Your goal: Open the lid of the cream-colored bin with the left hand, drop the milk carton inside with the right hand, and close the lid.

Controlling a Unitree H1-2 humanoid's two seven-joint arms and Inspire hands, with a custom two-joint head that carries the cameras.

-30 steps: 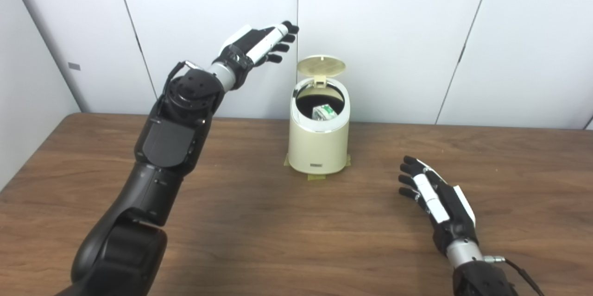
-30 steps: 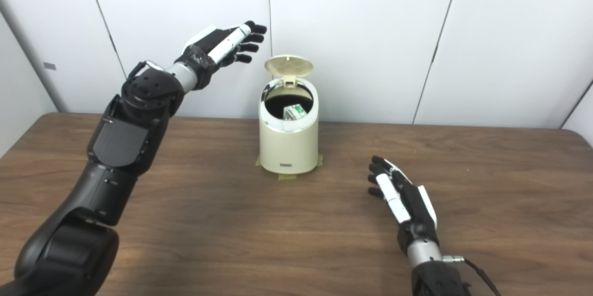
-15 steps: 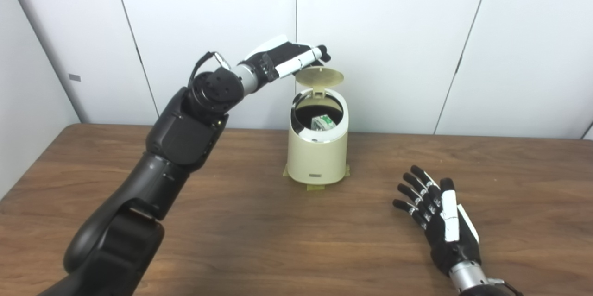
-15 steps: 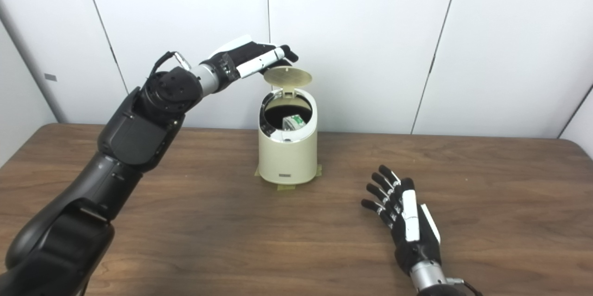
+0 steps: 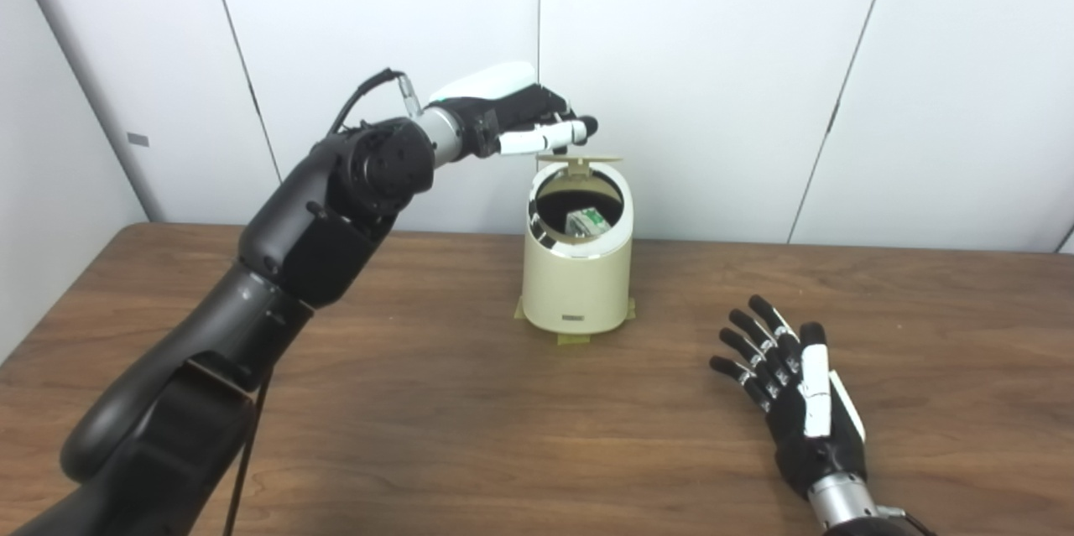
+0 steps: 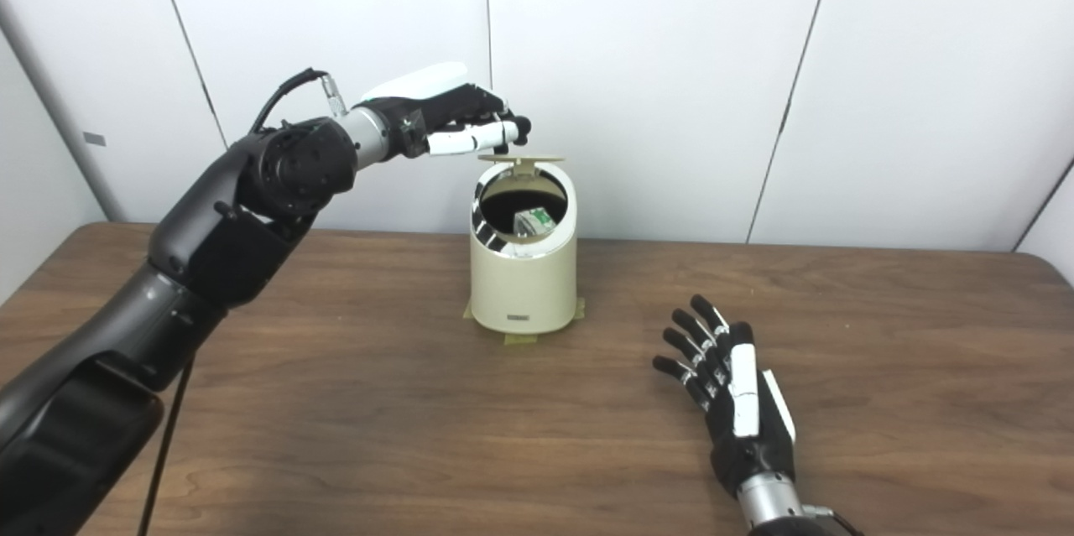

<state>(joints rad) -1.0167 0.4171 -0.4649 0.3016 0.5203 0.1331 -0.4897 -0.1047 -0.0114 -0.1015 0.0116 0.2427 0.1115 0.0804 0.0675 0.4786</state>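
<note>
On bin front, near base: small dark label, writing too small to read
Bin: cream, round, upright, chrome ring round its mouth, standing on tan tape patches that stick out from under base
Inside bin: milk carton, white with green print, tilted against right inner wall, lettering not legible; dark interior around it
Above bin mouth: lid, cream, hinged at back, seen almost edge-on, roughly level and raised off the rim, mouth uncovered
Just above lid, a little left of bin centre: left hand, palm down, fingers stretched out loosely over lid, grasping nothing; contact between fingertips and lid cannot be told
Left of bin, from bottom left corner up: left arm, black, elbow bent, cable looping at wrist
Right of bin and nearer the camera, well apart from it: right hand, palm facing left, low over the wood, fingers spread wide and pointing toward the wall, released and empty
Under bin: table, dark brown wood grain, bare apart from bin and tape
Behind bin: wall of plain white panels with thin dark seams, one seam running straight up from bin; far left of bin, a small grey plate on a panel
</note>
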